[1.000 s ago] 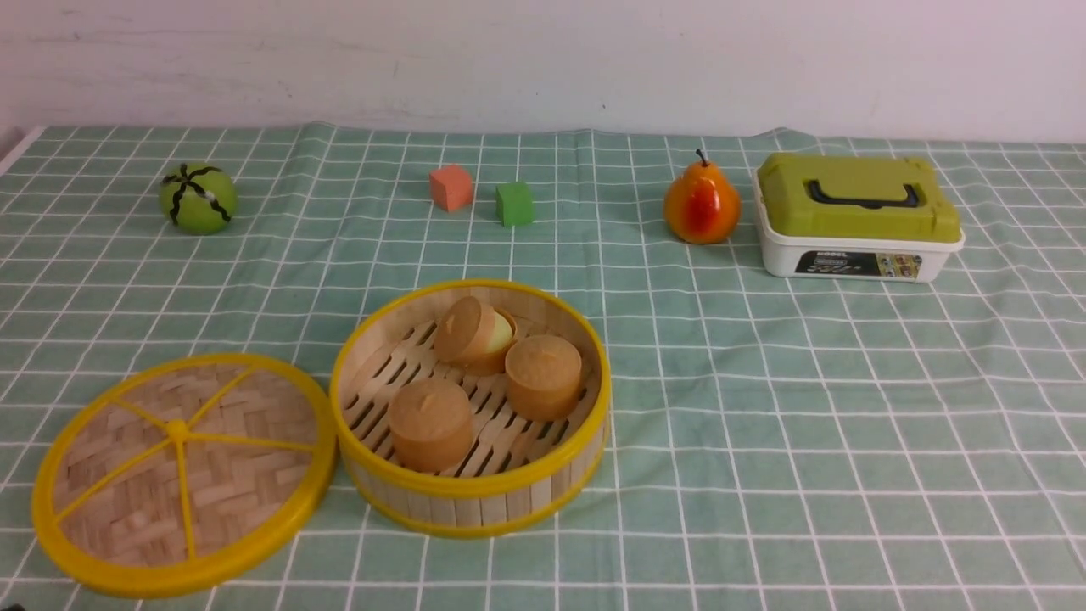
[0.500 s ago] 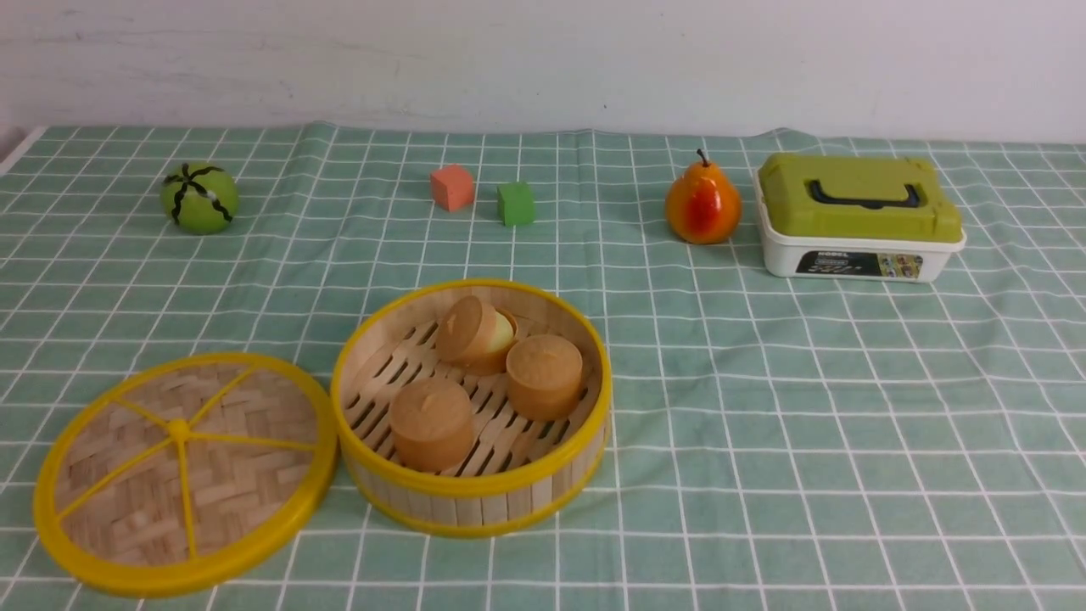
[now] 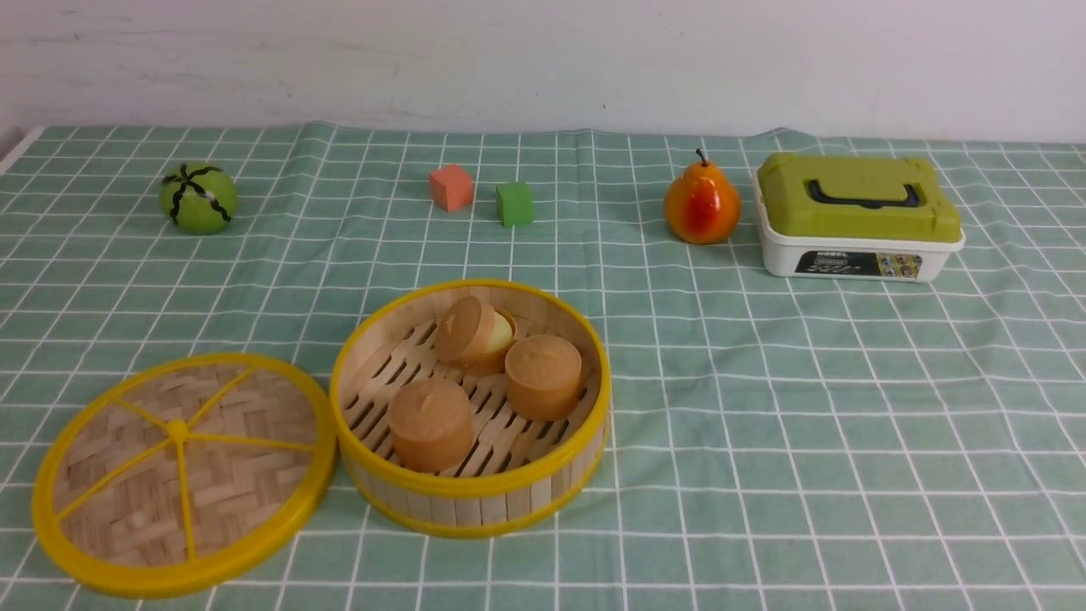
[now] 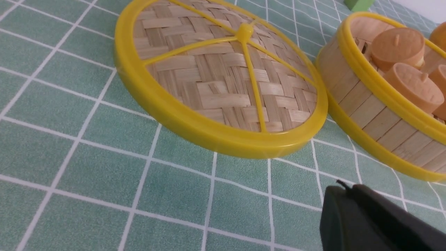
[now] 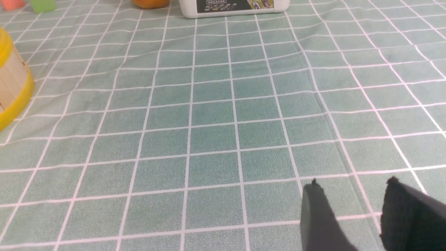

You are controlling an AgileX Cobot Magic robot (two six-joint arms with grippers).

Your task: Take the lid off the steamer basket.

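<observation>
A green tablecloth (image 3: 764, 407) with white checks is seen in the front view, with a white wall (image 3: 543, 59) behind it. The steamer basket (image 3: 471, 496) is placed near the front, and three brown cakes (image 3: 431, 422) are lying on its slatted floor. The lid (image 3: 182, 471) is laid flat on the cloth at the left of the basket, its rim touching the basket rim. Farther back a green ball (image 3: 198, 198), a pink cube (image 3: 450, 187), a green cube (image 3: 515, 204), a pear (image 3: 702, 206) and a white box with green lid (image 3: 857, 216) are found. No arm is visible here.

In the left wrist view the lid (image 4: 216, 80) and the basket (image 4: 376, 115) are shown close. The left gripper (image 4: 343, 190) appears as one dark closed tip, apart from the lid, holding nothing.

In the right wrist view the cloth (image 5: 216, 115) is mostly seen. The right gripper (image 5: 352, 186) is narrowly parted, with nothing between its fingers (image 5: 315, 216)
</observation>
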